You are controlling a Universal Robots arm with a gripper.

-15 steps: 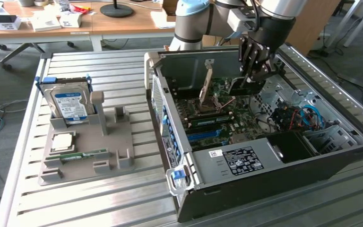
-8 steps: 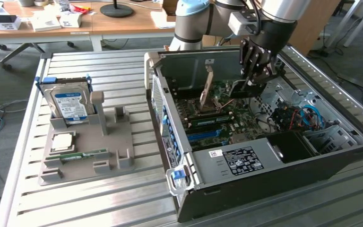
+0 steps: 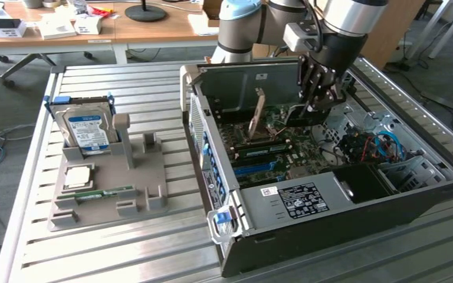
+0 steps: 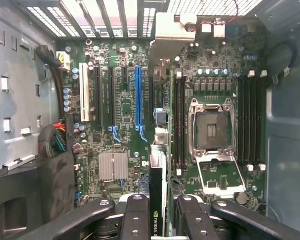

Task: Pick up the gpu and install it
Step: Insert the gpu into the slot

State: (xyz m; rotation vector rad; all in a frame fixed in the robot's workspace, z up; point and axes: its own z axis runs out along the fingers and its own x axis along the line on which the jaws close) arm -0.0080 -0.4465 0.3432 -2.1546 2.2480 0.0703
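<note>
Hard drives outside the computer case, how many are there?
1: the silver blue-labelled hard drive stands upright in the grey plastic holder, on the exterior view's left.

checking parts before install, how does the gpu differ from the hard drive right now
Place: the gpu hangs inside the open computer case, over the motherboard; the hard drive sits in the grey holder outside it, to the exterior view's left.
Hold: the fingers clamp the gpu; the hard drive stands ungripped.
Look: the gpu is dark; the hard drive is silvery with a blue label.
Both stand on edge.
</note>
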